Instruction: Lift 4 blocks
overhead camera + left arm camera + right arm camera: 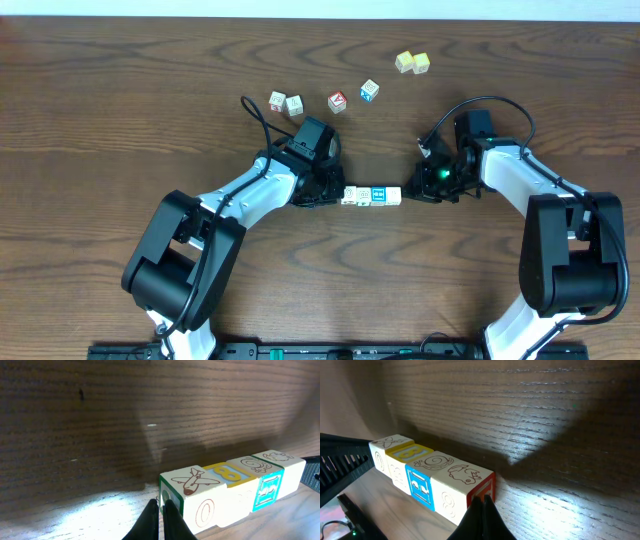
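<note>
The left gripper (161,506), fingertips shut, pushes on one end of the row of blocks (232,487). The right gripper (481,501), also shut, pushes on the other end. I judge this squeeze keeps the four cubes as one bar. Whether the row is off the table (100,100), I cannot tell. Loose cubes (338,101) lie well apart on the row's far side, and above the row is free room.

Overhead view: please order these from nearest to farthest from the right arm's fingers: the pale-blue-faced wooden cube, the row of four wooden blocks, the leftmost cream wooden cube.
1. the row of four wooden blocks, at the right arm's fingers.
2. the pale-blue-faced wooden cube, farther back.
3. the leftmost cream wooden cube, back left.
</note>
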You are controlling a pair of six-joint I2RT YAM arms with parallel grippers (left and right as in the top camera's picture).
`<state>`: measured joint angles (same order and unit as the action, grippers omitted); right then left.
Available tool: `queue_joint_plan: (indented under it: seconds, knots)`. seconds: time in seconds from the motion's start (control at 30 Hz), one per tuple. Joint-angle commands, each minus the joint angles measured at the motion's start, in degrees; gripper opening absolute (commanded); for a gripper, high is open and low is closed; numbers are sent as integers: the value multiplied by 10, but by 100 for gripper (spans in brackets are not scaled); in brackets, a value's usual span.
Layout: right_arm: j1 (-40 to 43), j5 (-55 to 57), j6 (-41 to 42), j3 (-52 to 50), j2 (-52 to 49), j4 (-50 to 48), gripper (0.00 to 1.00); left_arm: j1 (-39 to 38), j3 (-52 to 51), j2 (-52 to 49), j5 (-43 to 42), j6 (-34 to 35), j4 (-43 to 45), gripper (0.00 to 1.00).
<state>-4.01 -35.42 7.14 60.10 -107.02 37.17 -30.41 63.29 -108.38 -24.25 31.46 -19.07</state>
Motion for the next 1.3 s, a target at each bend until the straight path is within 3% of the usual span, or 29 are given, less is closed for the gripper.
queue_joint_plan:
  seconds: [0.0,0.2,1.27]
  knots:
    - [-15,-25,8,-3,-2,0,1,-3,0,-3,-21,-7,3,7]
    - [-15,39,33,-3,-2,21,1,-3,0,-3,-21,-8,0,7]
    - [-16,-12,31,-3,-2,18,1,-3,0,-3,-29,-7,-11,7]
